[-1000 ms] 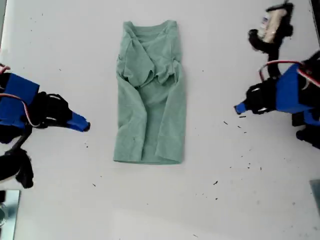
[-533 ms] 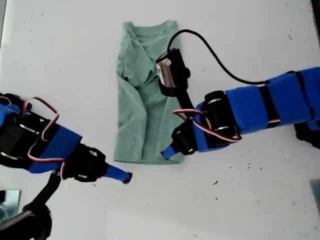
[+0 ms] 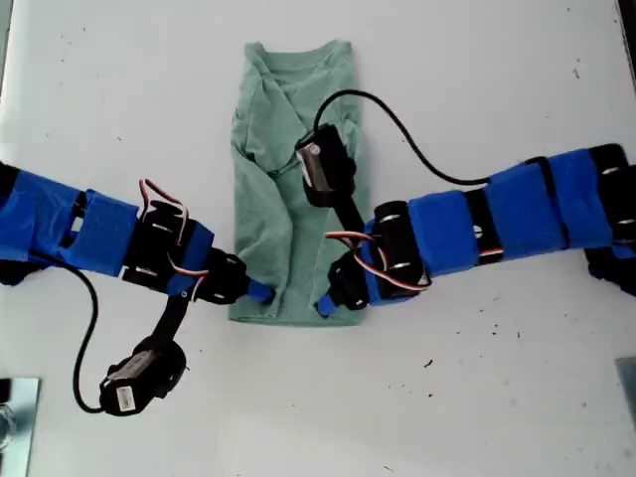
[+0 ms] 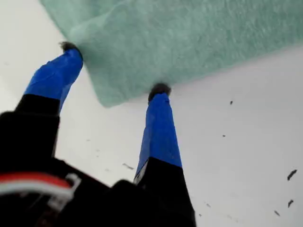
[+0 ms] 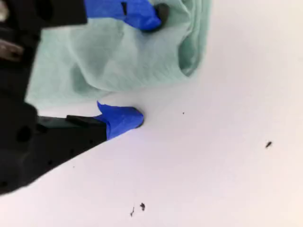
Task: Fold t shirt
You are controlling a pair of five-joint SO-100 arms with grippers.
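**Inspector:** Hands and cloth?

**Me:** The small sage-green cotton t shirt (image 3: 298, 189) lies part-folded on the white bench (image 3: 497, 79). My first hand (image 4: 115, 67) and my second hand (image 5: 149, 65) gape at hem corners. Likely risk: pinching only 1 layer.

Table (image 3: 119, 89): white, flat, matte. Small dark specks (image 3: 494, 330) scattered over it, thickest toward the exterior view's lower right; a few more show in both wrist views.

T shirt (image 3: 260, 214) lies flat on the table at the middle of the exterior view, green, folded into a narrow strip, collar toward the view's top, hem toward the bottom. Sleeves turned in over the chest, creased.
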